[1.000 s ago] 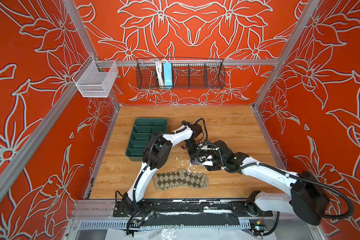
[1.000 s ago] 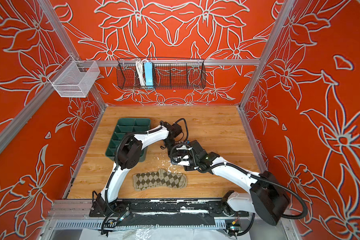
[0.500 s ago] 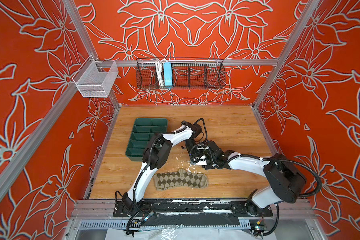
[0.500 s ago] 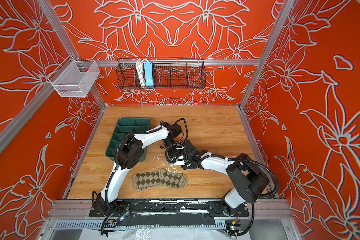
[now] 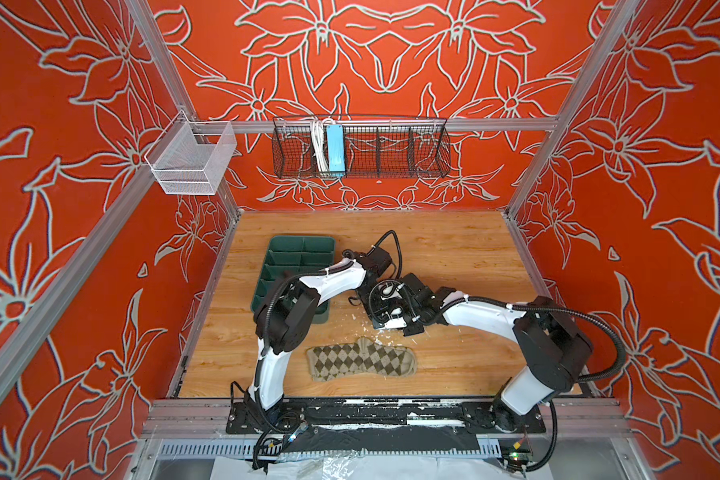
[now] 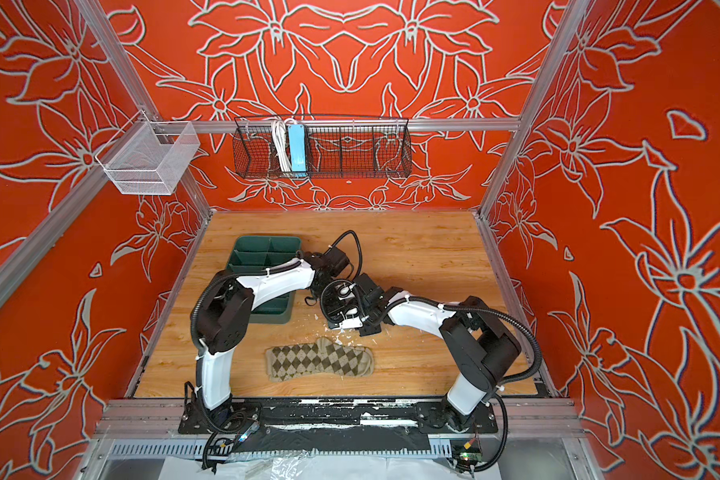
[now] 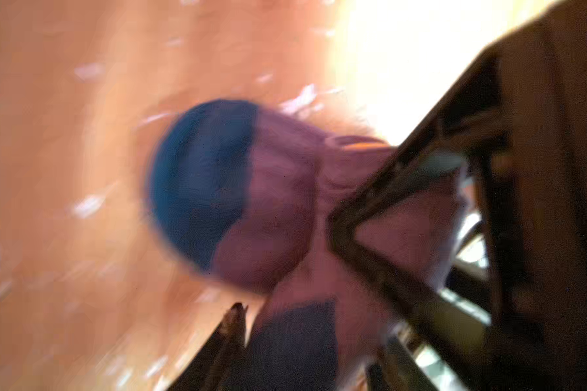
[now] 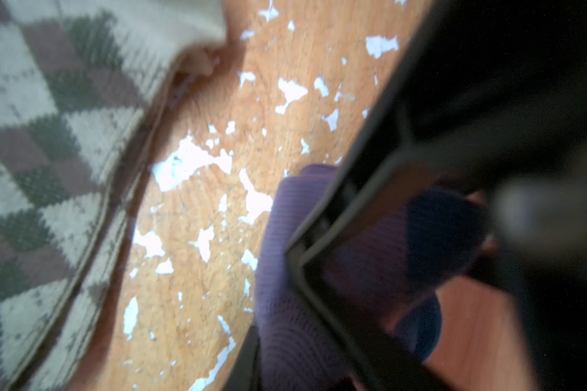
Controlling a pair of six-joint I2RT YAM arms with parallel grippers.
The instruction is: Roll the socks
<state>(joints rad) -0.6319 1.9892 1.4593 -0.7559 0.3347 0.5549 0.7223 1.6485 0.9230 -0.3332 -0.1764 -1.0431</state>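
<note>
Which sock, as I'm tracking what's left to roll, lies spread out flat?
The beige argyle sock: it lies spread flat, full length, on the wooden table. The purple sock is bunched into a lump instead.

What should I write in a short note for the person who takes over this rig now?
Grippers: the left gripper is at the purple sock, but the view is blurred and its grip is unclear. The right gripper is closed on the purple sock.
Things: the purple sock is bunched up between both grippers, mid-table. The argyle sock lies flat near the front edge, untouched.
Done: the purple sock seems partly rolled.
Left: finish it, then roll the argyle sock.
</note>
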